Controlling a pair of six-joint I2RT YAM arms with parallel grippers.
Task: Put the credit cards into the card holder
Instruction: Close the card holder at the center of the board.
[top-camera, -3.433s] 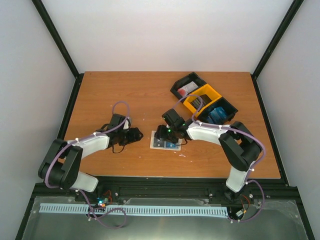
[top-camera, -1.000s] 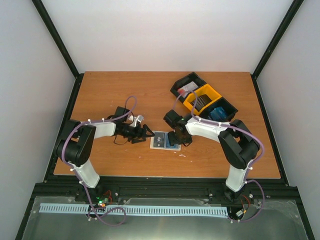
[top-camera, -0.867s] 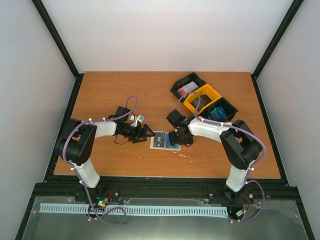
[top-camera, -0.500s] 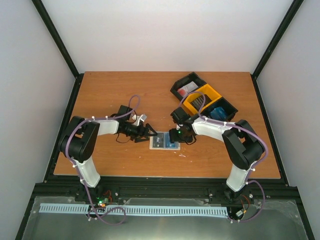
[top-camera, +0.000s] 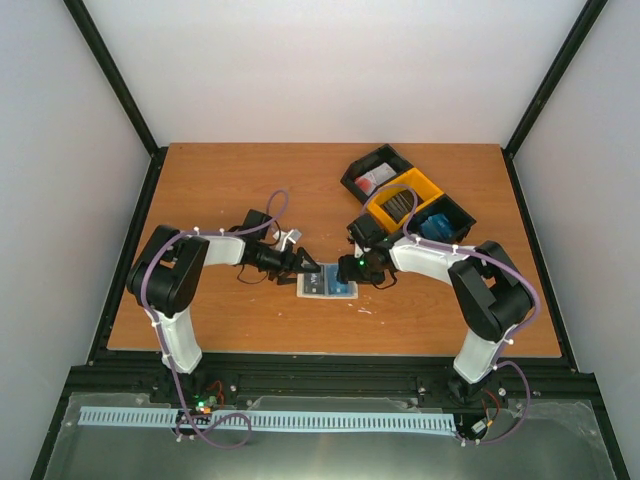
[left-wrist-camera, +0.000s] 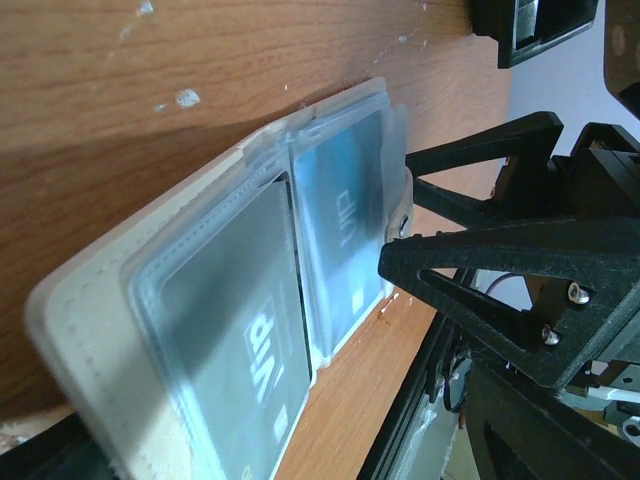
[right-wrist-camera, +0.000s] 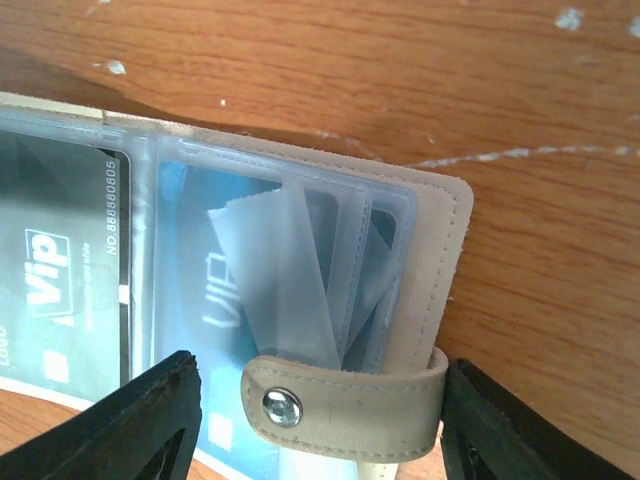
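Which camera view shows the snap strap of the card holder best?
The right wrist view: the strap and its metal snap lie close and sharp. The left wrist view shows the open card holder obliquely, strap unclear. In the top view it is tiny.

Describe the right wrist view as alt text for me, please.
The tan card holder lies open on the wooden table, with cards marked VIP showing through its clear sleeves. Its snap strap sits between the open black fingers of the right gripper.

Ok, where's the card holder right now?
In the top view the card holder lies open near the middle of the table, between the left gripper and the right gripper.
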